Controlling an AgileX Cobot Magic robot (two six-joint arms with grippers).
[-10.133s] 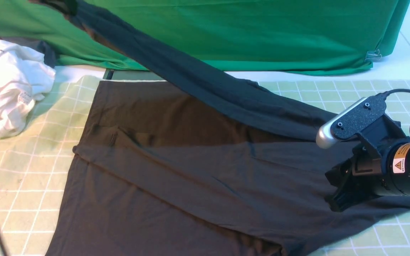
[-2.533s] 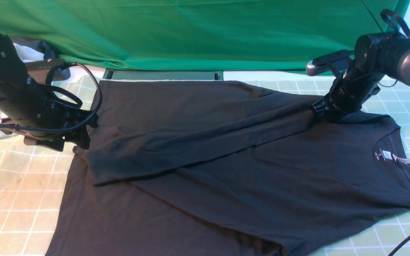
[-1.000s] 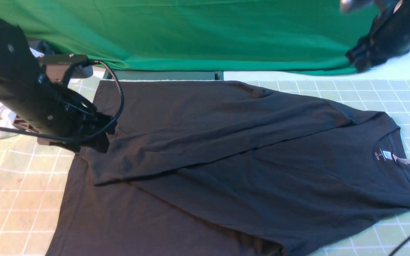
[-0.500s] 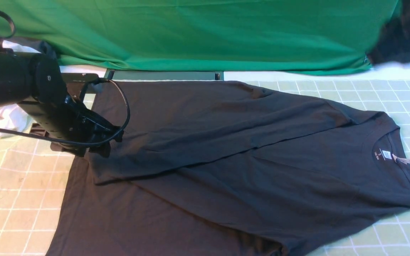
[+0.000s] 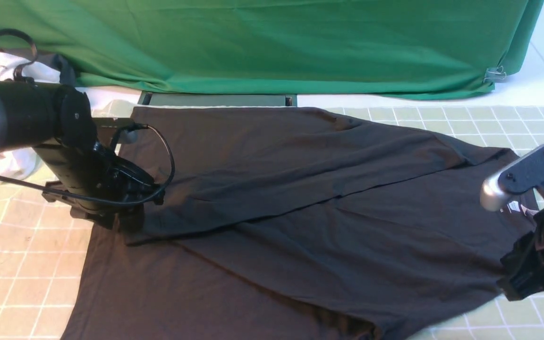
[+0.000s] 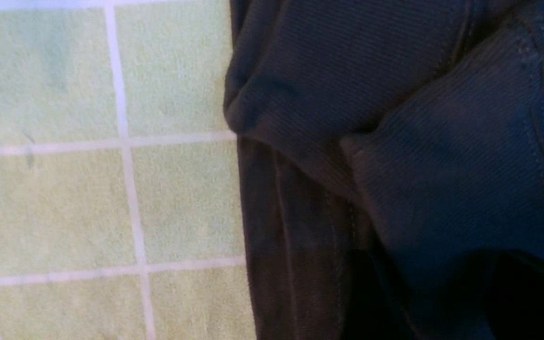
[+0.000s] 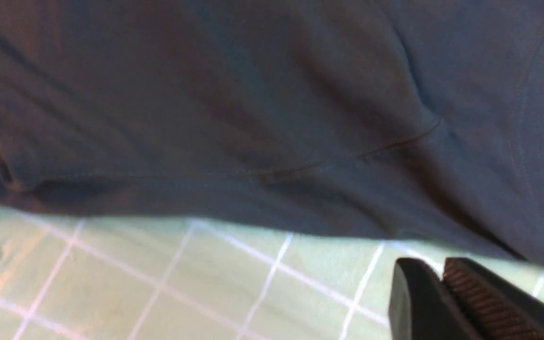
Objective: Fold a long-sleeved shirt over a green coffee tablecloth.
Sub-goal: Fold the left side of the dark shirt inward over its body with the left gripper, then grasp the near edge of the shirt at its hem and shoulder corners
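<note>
The black long-sleeved shirt (image 5: 300, 222) lies spread on the pale green grid tablecloth (image 5: 17, 264), neck to the right. One sleeve (image 5: 276, 184) is folded across the body, with its cuff (image 6: 442, 156) at the left. My left gripper (image 5: 132, 215) is down on that cuff. In the left wrist view its fingers (image 6: 371, 302) stand apart in shadow with cuff fabric between them. My right gripper (image 5: 508, 285) hovers at the shirt's near right edge below the neck, shut and empty (image 7: 435, 264). The right wrist camera partly hides the neck label (image 5: 514, 207).
A plain deep-green backdrop (image 5: 276, 42) hangs along the far edge, held by a metal clip (image 5: 494, 74). A crumpled white garment (image 5: 14, 163) lies at the far left behind my left arm. A black cable (image 5: 165, 156) loops beside the left wrist.
My right arm has swung from high at the far right down to the shirt's near right edge. The left gripper has lowered.
</note>
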